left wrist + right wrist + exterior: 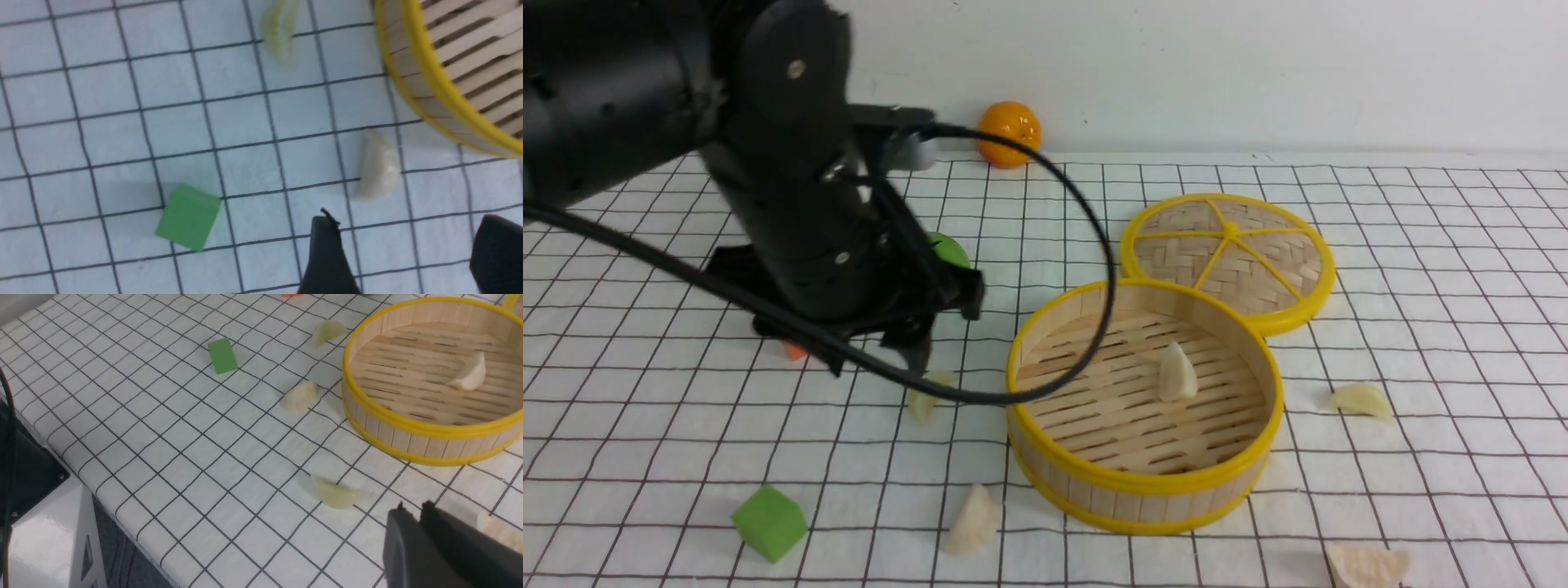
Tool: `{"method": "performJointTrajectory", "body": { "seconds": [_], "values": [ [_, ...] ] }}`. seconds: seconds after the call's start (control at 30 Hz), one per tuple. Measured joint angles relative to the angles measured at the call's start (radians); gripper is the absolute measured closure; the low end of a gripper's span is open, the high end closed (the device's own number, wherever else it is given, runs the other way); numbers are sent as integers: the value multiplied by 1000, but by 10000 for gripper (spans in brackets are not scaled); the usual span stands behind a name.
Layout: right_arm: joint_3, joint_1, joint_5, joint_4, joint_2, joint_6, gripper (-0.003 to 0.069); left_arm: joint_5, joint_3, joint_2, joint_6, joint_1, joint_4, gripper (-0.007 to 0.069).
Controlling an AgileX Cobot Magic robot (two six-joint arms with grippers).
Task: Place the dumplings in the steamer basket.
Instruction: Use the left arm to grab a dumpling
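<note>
The steamer basket (1143,498) stands mid-table with one dumpling (1177,372) on its slatted floor. Other dumplings lie on the cloth: a pale green one (931,396) left of the basket, a white one (973,519) in front, one (1361,400) to the right, one (1368,565) at the front right. My left gripper (408,228) hangs open and empty over the cloth, a little short of the white dumpling (376,167) beside the basket wall (429,94). My right gripper (413,507) is shut on nothing, near a pale dumpling (335,493).
The flat woven lid (1327,269) lies by the basket's far right side. An orange (1009,133) sits by the back wall. A green cube (769,523) lies front left. A green ball (949,249) and an orange cube (795,353) peek from behind my left arm.
</note>
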Motion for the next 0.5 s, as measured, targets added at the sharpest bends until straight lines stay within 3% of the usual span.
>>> {"method": "performJointTrajectory", "body": {
  "seconds": [0.17,0.5],
  "values": [
    [0,0,-7,2,0,0,601,-62,75,1,70,95,-26,176],
    [0,0,-19,15,27,0,590,-247,75,185,136,104,-25,176]
  ]
}}
